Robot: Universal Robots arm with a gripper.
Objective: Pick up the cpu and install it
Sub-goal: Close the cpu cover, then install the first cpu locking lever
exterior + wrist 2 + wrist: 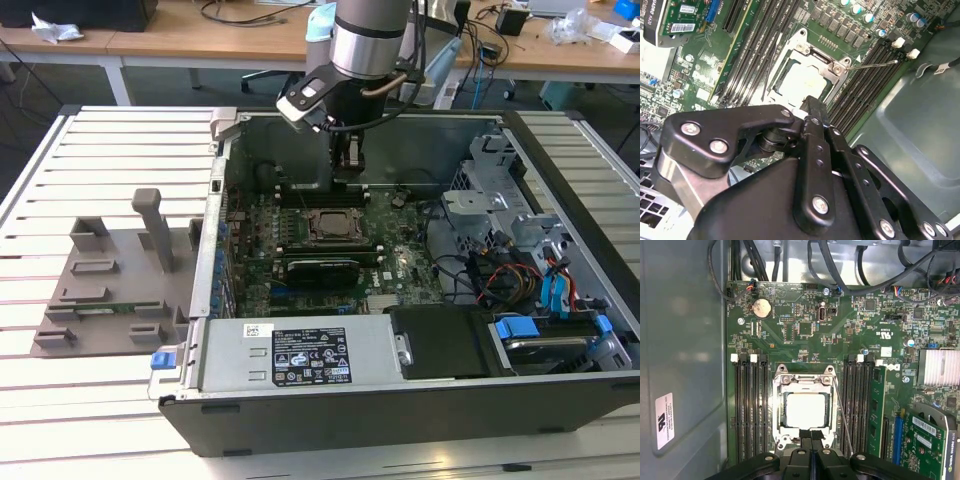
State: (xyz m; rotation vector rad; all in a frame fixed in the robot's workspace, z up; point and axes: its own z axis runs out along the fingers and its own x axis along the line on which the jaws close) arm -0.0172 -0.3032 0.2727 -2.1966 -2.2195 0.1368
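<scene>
Black gripper hangs over the motherboard with its two fingers pressed together and nothing between them; in the second wrist view the gripper tip sits just above the near edge of the socket. The cpu lies flat inside the socket frame, its pale lid square to the opening and apart from the fingers; the second wrist view shows the cpu the same way.

By the look of it the pick-up and placing are done and the work stands at the seating stage. The thin wire lever angles out from the socket and appears unlatched, so the install does not look locked down. Any further move calls for a steady, straight path in tight quarters, without nudging the chip.

Memory slots flank the socket on both sides, close to the fingers. A graphics card sits beyond one bank, a coin cell and cables farther off. In the exterior view the gripper reaches into the open case; a grey fixture plate lies outside it on the exterior view's left.
</scene>
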